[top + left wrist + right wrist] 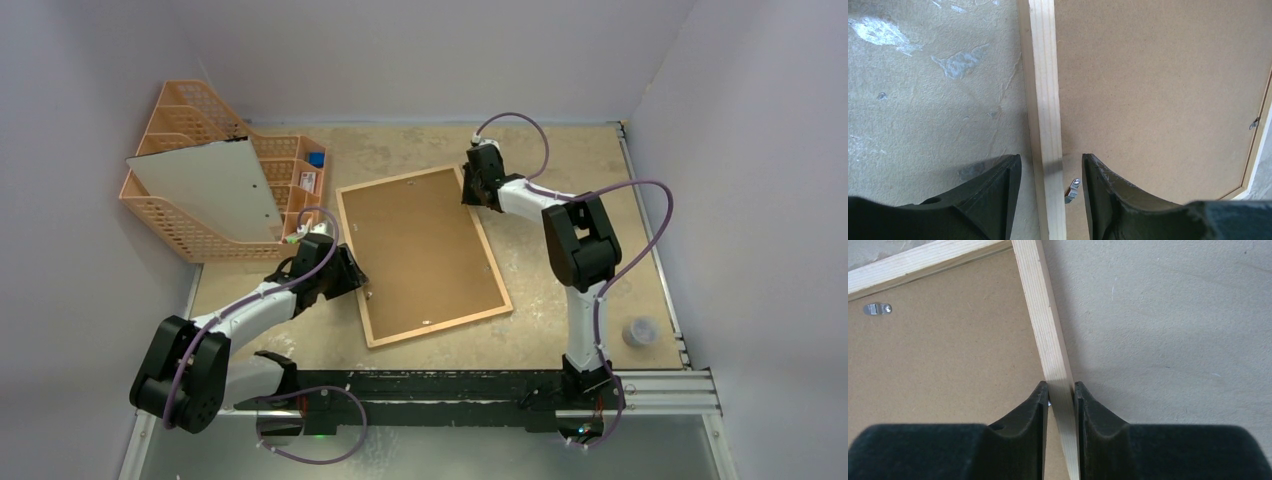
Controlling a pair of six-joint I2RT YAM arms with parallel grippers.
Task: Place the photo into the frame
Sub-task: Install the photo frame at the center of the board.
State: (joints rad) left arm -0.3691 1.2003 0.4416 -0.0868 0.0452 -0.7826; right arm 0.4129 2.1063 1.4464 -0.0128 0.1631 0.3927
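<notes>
- The left gripper (1050, 167) stands open, the frame (1045, 75) edging between its jaws, not touching them
- The right gripper (1061, 390) pinches the frame edging, the brown back panel (948, 360) beside its left finger

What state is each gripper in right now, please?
Left gripper: open, jaws straddling the frame edge with a gap on each side.
Right gripper: closed on the frame edge.
</notes>
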